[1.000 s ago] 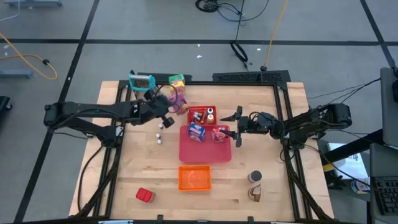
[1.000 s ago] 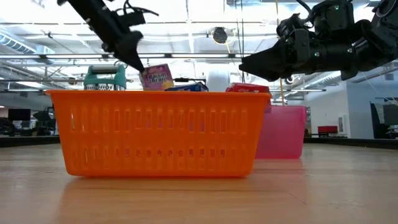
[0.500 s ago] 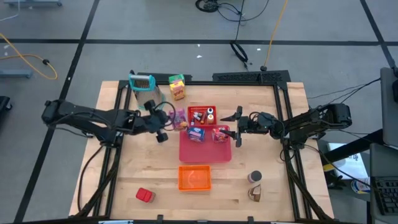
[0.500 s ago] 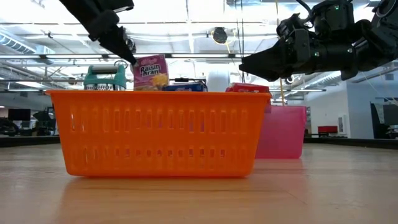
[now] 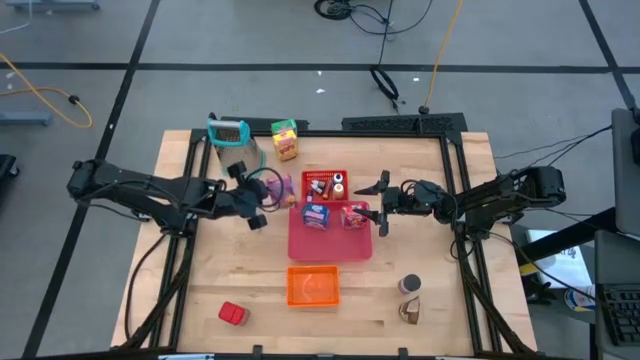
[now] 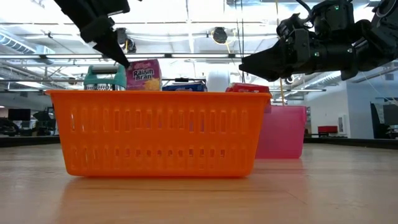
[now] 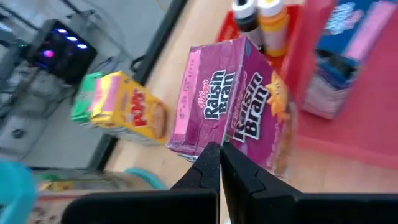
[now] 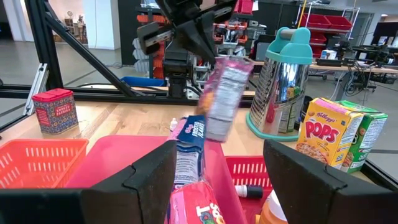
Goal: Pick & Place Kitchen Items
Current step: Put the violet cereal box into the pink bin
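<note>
Pale wooden desk (image 5: 210,270) fills the middle of the high view, ringed by a black frame on a grey floor. At centre left of that frame the left arm's fingers (image 5: 268,191) are clenched on a purple Raisin Bran cereal box (image 5: 287,188), holding it clear of the desk just left of the flat red tray (image 5: 330,247); in the low view the box (image 6: 143,74) hangs above the rim of the orange slotted plastic basket (image 6: 161,132). At centre right the right arm's fingers (image 5: 381,203) are spread and empty, hovering beside the tray's right edge. A blue cereal box (image 5: 317,212) and a red box (image 5: 354,215) lie on the tray. A yellow Pops box (image 5: 286,140) and a metal grater with a teal handle (image 5: 230,139) stand at upper centre, and a red block (image 5: 232,314) sits at lower left.
</note>
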